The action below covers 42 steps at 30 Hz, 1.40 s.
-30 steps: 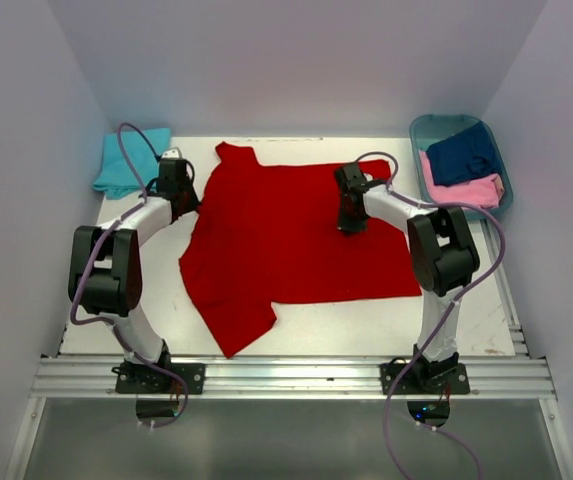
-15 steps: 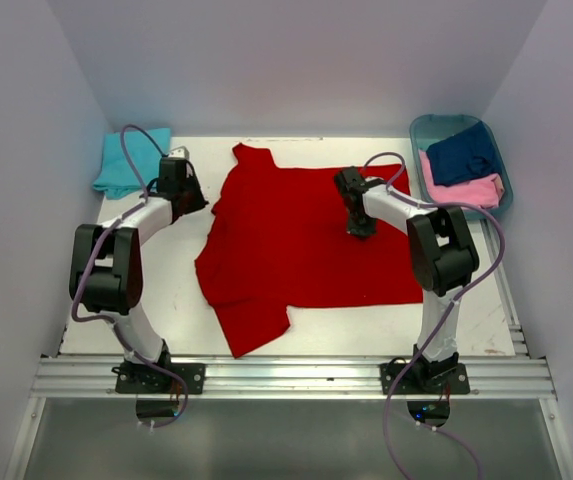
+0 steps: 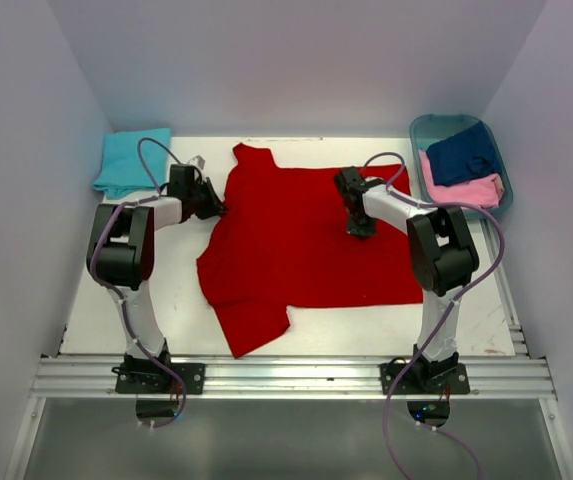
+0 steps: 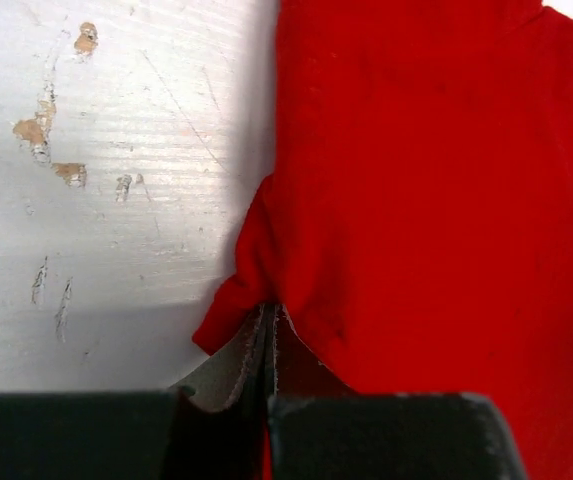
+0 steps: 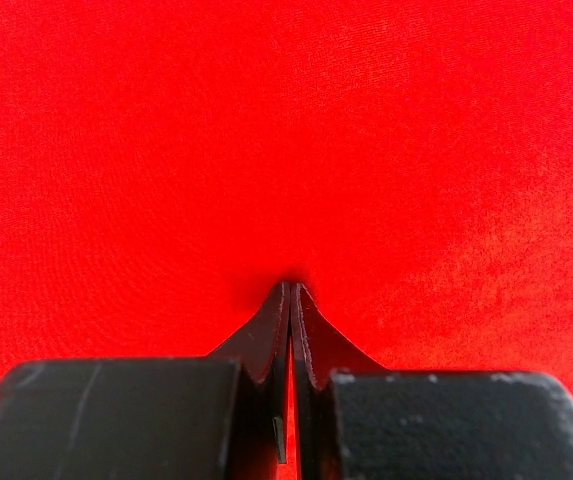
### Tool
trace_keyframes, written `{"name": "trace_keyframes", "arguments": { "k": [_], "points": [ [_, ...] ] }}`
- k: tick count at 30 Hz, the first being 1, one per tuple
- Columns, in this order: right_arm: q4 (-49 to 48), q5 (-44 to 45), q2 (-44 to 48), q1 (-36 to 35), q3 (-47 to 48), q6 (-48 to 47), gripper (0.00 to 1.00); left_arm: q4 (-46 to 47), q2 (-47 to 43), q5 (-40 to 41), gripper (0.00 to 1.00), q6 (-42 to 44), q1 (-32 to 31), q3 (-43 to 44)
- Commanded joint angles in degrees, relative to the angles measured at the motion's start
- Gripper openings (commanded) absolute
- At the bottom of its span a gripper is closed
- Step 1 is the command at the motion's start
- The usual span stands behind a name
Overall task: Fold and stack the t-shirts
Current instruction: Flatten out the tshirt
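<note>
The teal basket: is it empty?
No, the basket holds a navy shirt and a pink shirt.

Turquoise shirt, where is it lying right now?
In the top view the turquoise shirt lies at the table's far left corner, just beyond the left gripper and left of the red shirt.

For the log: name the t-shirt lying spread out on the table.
The red t-shirt, spread mid-table; the turquoise tee lies folded at the far left corner, navy tee and pink tee sit in the basket.
</note>
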State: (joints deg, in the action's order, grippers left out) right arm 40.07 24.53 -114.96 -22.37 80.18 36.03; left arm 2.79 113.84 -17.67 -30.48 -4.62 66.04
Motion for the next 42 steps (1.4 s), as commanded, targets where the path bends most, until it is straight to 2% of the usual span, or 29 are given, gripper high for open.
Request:
{"name": "trace_keyframes", "arguments": {
  "k": [1,4,5,7,8,11,14,17,21,23,26,29,34,38,42],
  "points": [
    [3.2,-0.3,-1.8,0.4,-1.2,0.5,0.0,-5.6,1.9,4.1,0.0,-0.2,0.1,2.4],
    [3.2,-0.6,-1.8,0.4,-1.2,0.4,0.0,-12.9,2.9,13.2,0.0,0.5,0.1,5.1],
    [3.3,-0.6,-1.8,0.4,-1.2,0.4,0.0,-15.1,3.1,19.9,0.0,0.5,0.1,7.0],
    [3.2,-0.6,-1.7,0.4,-1.3,0.4,0.0,-19.3,2.8,26.3,0.0,0.2,0.2,8.0],
    [3.3,-0.6,-1.7,0.3,-1.3,0.3,0.0,-20.1,2.4,32.4,0.0,0.0,0.2,8.4],
    [3.3,-0.7,-1.5,0.3,-1.3,0.3,0.0,-21.2,1.5,39.3,0.0,0.2,0.3,9.5],
    [3.4,-0.8,-1.4,0.4,-1.3,0.1,0.0,-24.0,3.9,40.9,0.0,1.6,0.5,14.4],
    [3.4,-1.1,-1.3,0.4,-1.3,0.0,0.0,-22.8,5.0,40.3,0.0,4.0,0.5,16.6],
    [2.9,-1.2,-1.3,0.5,-1.9,-0.3,0.0,-13.9,-2.6,36.6,0.0,6.1,0.5,12.8],
    [2.7,-1.2,-1.3,0.5,-2.0,-0.3,0.0,-12.5,-6.4,33.3,0.0,6.2,0.4,10.1],
    [2.7,-1.0,-1.4,0.5,-2.0,-0.3,0.0,-14.5,-12.8,28.8,0.0,4.7,0.1,7.7],
    [2.6,-1.0,-1.6,0.5,-1.9,-0.5,0.0,-18.9,-15.0,23.2,0.0,2.9,-0.1,4.6],
    [2.6,-0.9,-1.3,0.4,-2.0,-0.9,0.0,-19.2,-16.5,18.7,0.0,0.5,-0.1,-1.5],
    [2.6,-0.8,-1.1,0.6,-2.2,-1.0,0.0,-19.0,-15.4,16.0,0.0,-1.0,0.1,-3.0],
    [2.6,-0.6,-0.8,0.8,-2.7,-1.1,0.0,-14.7,-16.1,12.0,0.0,-2.4,0.1,-5.3]
  ]
}}
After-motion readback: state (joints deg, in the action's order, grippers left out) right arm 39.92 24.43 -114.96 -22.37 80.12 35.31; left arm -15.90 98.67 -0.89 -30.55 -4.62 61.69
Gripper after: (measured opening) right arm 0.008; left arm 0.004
